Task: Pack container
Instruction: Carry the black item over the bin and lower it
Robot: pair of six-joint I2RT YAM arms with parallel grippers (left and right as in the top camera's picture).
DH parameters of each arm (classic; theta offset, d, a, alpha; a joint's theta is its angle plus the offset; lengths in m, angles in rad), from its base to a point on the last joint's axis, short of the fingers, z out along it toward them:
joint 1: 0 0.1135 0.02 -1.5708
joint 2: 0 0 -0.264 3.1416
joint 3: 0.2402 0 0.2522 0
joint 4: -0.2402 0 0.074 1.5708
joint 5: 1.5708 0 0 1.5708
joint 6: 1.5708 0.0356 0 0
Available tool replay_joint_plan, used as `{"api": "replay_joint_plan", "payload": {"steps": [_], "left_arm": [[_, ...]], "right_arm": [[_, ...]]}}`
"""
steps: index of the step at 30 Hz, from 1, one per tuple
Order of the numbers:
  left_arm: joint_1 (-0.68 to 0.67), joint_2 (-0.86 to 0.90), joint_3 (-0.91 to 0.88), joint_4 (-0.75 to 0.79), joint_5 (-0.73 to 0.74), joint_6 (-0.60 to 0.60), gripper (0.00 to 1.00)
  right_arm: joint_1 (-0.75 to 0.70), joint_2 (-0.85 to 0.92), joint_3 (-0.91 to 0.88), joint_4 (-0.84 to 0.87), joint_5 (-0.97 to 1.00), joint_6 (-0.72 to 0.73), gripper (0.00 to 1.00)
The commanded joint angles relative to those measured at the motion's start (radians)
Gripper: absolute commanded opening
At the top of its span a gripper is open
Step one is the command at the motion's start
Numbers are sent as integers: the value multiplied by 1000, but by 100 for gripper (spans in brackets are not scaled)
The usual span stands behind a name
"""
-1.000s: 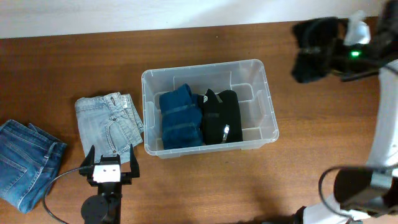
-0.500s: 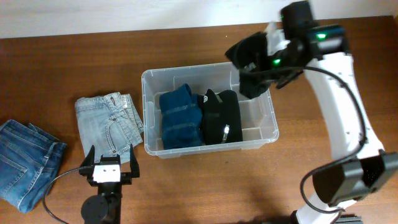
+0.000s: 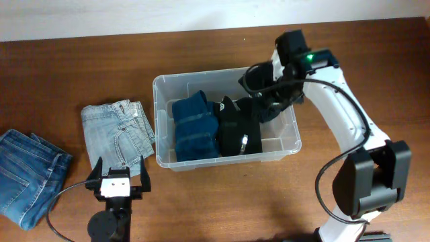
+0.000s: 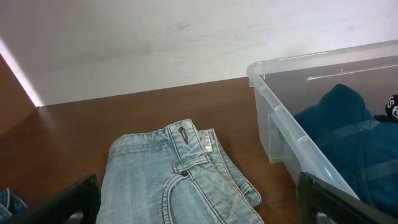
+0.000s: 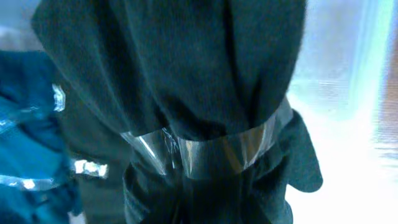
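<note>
While the right arm reached over the far right corner of the container [image 3: 222,70], its right fingers [image 3: 267,97] were clenched on a dark bundle [image 3: 254,82], which hung above the bin's right-hand part. In the right wrist view that bundle [image 5: 186,93] filled the middle of the picture: dark folded cloth cinched by a band of clear tape [image 5: 205,152], with the pale bin floor showing bright at the right edge. The fingers themselves were hidden in that view.

The container stood about mid-bench, its long side running left to right, on the brown wooden bench [image 3: 67,74]. Inside it, a blue roll [image 3: 195,128] lay in the left part and a black roll [image 3: 238,131] lay touching it on the right; both carried strips of clear tape.

Just beside the bin's left wall lay folded light jeans [image 3: 117,131], waistband toward the back of the bench, near but apart from the bin. Darker jeans [image 3: 27,175] lay further left, at the bench's edge.

The left fingers [image 3: 121,176] were spread wide and gripped nothing, well above the bench in front of the light jeans. From the left wrist, the light jeans [image 4: 180,180] sat straight ahead, with the container's rim [image 4: 292,134] and the blue roll [image 4: 348,124] to the right.
</note>
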Motion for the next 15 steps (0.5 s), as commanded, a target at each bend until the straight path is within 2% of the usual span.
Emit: {"api": "replay_joint_plan", "payload": {"steps": [1,5,11,12,15], "left_arm": [[5,-8,-6,3,11,13,99],[5,-8,-6,3,11,13,99],[5,-8,-6,3,11,13,99],[5,-8,-6,3,11,13,99],[5,-8,-6,3,11,13,99]], "right_arm": [[6,5,-67,45,14,13,14],[6,5,-135,97,13,31,14],[17,3,-144,91,3,31,14],[21,3,-144,89,3,30,17],[32,3,-143,88,3,21,41]]}}
